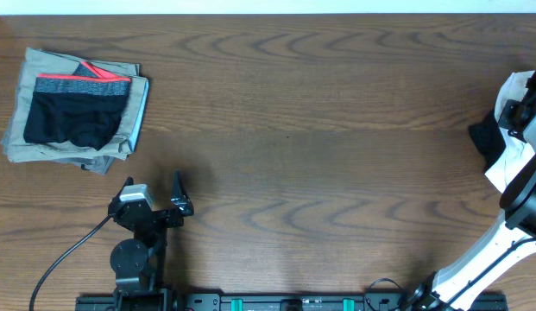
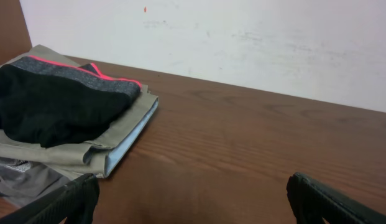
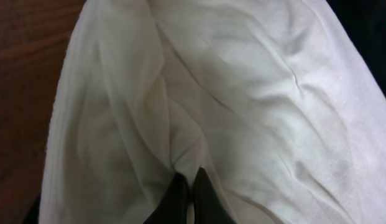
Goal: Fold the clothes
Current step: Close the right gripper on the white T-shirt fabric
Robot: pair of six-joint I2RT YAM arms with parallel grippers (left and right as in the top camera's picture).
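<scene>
No legible text, label, brand or number on anything in view.

a robotics lab bench, it seems: a left arm and a right arm mounted on a black rail at the edge of a wood-grain counter, a trailing cable, a plain white wall, and folded garments in a stack.

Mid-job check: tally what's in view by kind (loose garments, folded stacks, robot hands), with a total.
Loose garments: 2 (white T-shirt, black garment)
Folded stacks: 1 (khaki-grey stack)
Hands: 2 (left hand open, right hand shut on the T-shirt)
Total: 5
</scene>
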